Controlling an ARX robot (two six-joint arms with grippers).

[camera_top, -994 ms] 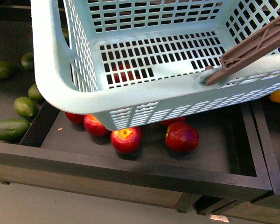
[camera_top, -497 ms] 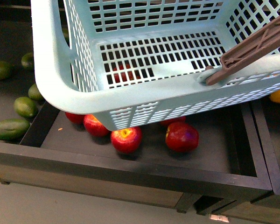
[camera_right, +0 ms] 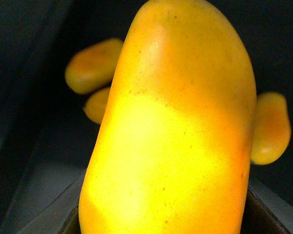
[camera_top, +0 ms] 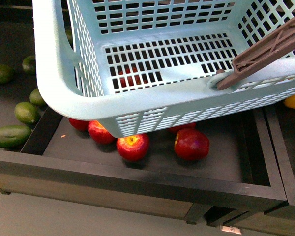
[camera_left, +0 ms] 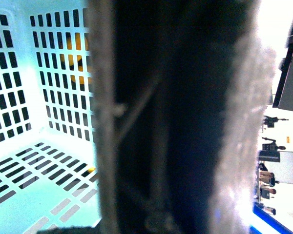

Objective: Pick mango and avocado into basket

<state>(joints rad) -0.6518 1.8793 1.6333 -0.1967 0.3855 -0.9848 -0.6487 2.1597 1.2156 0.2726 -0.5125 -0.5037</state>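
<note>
Basket: The teal basket (camera_top: 64, 93) fills most of your front view. It hangs tilted over the tray, open side up, with no fruit in it.
Tray: The dark tray (camera_top: 137, 184) sits under the basket, near you, with red apples (camera_top: 191, 144) on it.
Handle: The brown handle (camera_top: 265, 54) lies across the basket's right rim.
Mango: The mango (camera_right: 171, 136) fills the right wrist view, very close to the camera. Other yellow fruits (camera_right: 90, 66) lie behind it.
Avocado: The avocado (camera_top: 10, 135) lies on the left, well apart from the basket's open top. It is long and dark, next to the small limes (camera_top: 26, 112).
Right pincer: You cannot tell if it is open or closed, since the mango hides the tips. My guess is that it holds the mango.
Left pincer: A dark blurry bar (camera_left: 161, 122) blocks that view. It may be the handle, but you cannot tell the grip.
What the next move turns on: The mango is straight ahead of the right pincer. Its long side seems to point out from the wrist, not across. The basket lies to its left, so the right arm is the nearer one. The avocado is on the left arm's side.
Change: Your front view looks the same as a second ago. Nothing has moved.
</note>
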